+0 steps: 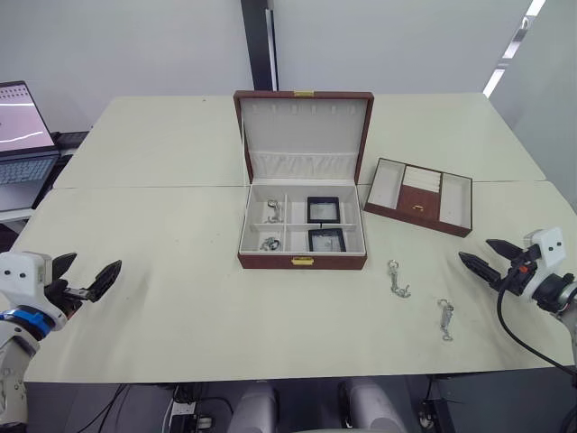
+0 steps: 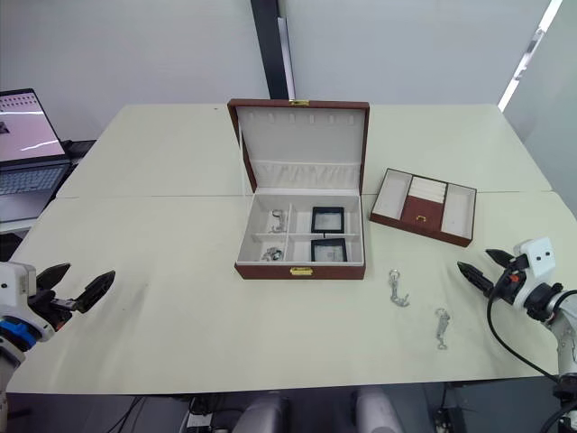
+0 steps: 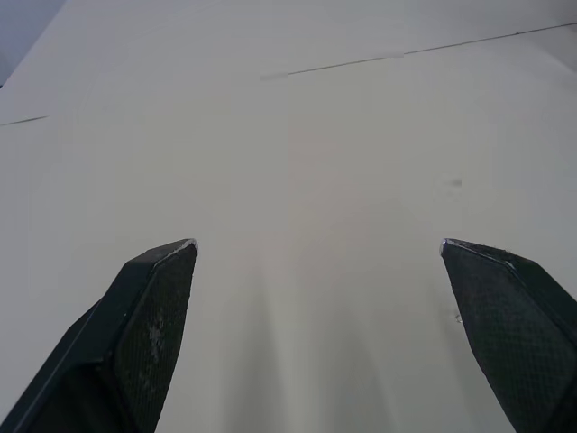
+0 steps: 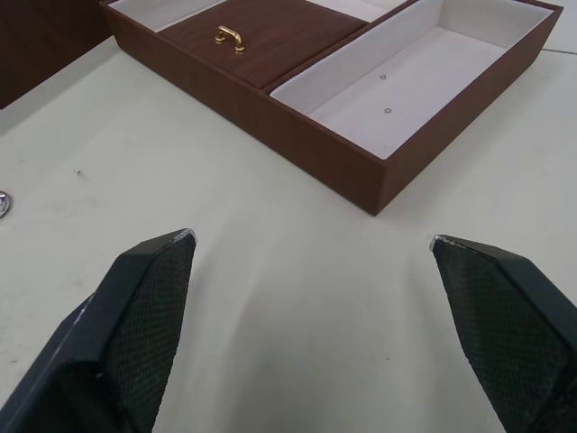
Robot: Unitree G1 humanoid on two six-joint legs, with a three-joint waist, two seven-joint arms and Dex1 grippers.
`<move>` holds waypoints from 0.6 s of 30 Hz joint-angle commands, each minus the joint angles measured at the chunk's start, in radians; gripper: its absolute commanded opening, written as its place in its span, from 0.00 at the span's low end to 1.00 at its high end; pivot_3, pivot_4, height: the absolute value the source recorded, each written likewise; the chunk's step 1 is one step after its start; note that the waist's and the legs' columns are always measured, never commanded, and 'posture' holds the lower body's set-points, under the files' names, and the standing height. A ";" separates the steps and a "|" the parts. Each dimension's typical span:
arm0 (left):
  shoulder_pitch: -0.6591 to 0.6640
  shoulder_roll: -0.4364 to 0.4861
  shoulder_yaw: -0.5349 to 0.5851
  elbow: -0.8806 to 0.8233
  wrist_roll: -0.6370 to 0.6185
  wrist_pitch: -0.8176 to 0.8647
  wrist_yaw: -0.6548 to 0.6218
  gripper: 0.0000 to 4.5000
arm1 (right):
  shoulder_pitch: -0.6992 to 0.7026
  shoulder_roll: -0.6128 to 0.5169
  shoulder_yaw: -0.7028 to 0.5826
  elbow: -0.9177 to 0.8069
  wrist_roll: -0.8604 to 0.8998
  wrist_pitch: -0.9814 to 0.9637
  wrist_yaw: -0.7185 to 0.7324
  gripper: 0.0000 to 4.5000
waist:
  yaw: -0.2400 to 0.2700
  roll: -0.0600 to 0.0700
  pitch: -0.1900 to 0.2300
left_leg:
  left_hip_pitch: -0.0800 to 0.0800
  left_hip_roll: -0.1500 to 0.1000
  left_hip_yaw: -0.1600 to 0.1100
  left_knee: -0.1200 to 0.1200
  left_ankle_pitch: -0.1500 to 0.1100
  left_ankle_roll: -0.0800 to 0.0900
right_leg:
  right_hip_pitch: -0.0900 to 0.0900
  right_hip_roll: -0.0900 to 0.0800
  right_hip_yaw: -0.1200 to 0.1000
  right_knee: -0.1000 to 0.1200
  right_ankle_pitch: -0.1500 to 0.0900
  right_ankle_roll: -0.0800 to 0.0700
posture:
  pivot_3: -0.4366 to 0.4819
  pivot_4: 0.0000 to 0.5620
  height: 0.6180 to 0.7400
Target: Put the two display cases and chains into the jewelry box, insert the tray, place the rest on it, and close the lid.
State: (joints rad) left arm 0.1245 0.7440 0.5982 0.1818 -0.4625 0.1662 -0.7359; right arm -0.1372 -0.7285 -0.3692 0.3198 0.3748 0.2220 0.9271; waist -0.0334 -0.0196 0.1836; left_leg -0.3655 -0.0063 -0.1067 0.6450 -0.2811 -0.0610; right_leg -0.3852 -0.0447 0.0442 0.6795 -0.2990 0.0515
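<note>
Your next piece is the tray [image 1: 420, 196], lying on the table [image 1: 180, 298] just beside the jewelry box [image 1: 303, 233] on the robot's right and a little further back, not touching it. Its long axis runs across the table, skewed so that the end away from the box sits nearer the robot. The brown centre panel with the tiny gold handle [image 4: 229, 37] faces up between the cream compartments.

The box stands open with its lid [image 1: 305, 135] upright. Two display cases [image 1: 323, 209] sit one behind the other in its right-hand compartments, and small silvery pieces, by the look of them chains [image 1: 271, 213], lie in the left ones. So you can judge the first stage done and the tray due.

Your right gripper [image 1: 483, 256] is much the nearer one: it hovers low over the table, fingers spread wide and holding nothing, with the tray ahead of it and towards the box. In the right wrist view the tray's near corner lies just beyond the fingertips [image 4: 149, 289].

Two more chains [image 1: 398, 279] lie loose between that gripper and the box front; mind them as you reach.

Your left gripper [image 1: 87, 280] is well apart at the table's left, also wide open and empty.
</note>
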 commanded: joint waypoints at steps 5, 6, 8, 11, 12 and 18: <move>0.004 0.024 0.054 0.014 -0.003 -0.027 -0.017 1.00 | -0.017 -0.026 -0.009 -0.014 0.011 -0.012 0.020 0.99 | 0.000 0.000 0.000 | 0.000 0.000 0.000 0.000 0.000 0.000 | 0.000 0.000 0.000 0.000 0.000 0.000 | 0.48 0.27 1.00; 0.003 0.024 0.053 0.007 -0.007 -0.022 -0.021 1.00 | -0.020 -0.029 -0.009 -0.019 0.013 -0.007 0.023 0.99 | 0.000 0.000 0.000 | 0.000 0.000 0.000 0.000 0.000 0.000 | 0.000 0.000 0.000 0.000 0.000 0.000 | 0.48 0.27 1.00; -0.001 0.021 0.046 -0.021 -0.019 -0.014 -0.039 1.00 | -0.027 -0.035 -0.009 -0.029 0.020 0.001 0.034 0.99 | 0.000 0.000 0.000 | 0.000 0.000 0.000 0.000 0.000 0.000 | 0.000 0.000 0.000 0.000 0.000 0.000 | 0.48 0.27 1.00; -0.007 0.025 0.001 -0.121 -0.035 0.022 -0.072 1.00 | -0.044 -0.059 0.006 -0.061 0.033 0.040 0.071 0.99 | 0.000 0.000 0.000 | 0.000 0.000 0.000 0.000 0.000 0.000 | 0.000 0.000 0.000 0.000 0.000 0.000 | 0.48 0.27 1.00; -0.009 0.026 -0.009 -0.145 -0.037 0.033 -0.078 1.00 | -0.050 -0.064 0.009 -0.069 0.038 0.055 0.080 0.99 | 0.000 0.000 0.000 | 0.000 0.000 0.000 0.000 0.000 0.000 | 0.000 0.000 0.000 0.000 0.000 0.000 | 0.48 0.27 1.00; -0.061 0.026 -0.171 -0.412 -0.095 0.150 -0.130 1.00 | -0.146 -0.131 0.082 -0.112 0.025 0.117 0.152 0.99 | 0.000 0.000 0.000 | 0.000 0.000 0.000 0.000 0.000 0.000 | 0.000 0.000 0.000 0.000 0.000 0.000 | 0.48 0.27 1.00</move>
State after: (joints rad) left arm 0.0792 0.7502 0.4596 -0.1437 -0.5256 0.2932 -0.8471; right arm -0.2517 -0.8280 -0.2902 0.2539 0.3858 0.3256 1.0512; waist -0.0331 -0.0194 0.1835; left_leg -0.3656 -0.0065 -0.1065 0.6453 -0.2811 -0.0611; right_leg -0.3850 -0.0451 0.0444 0.6796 -0.2990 0.0516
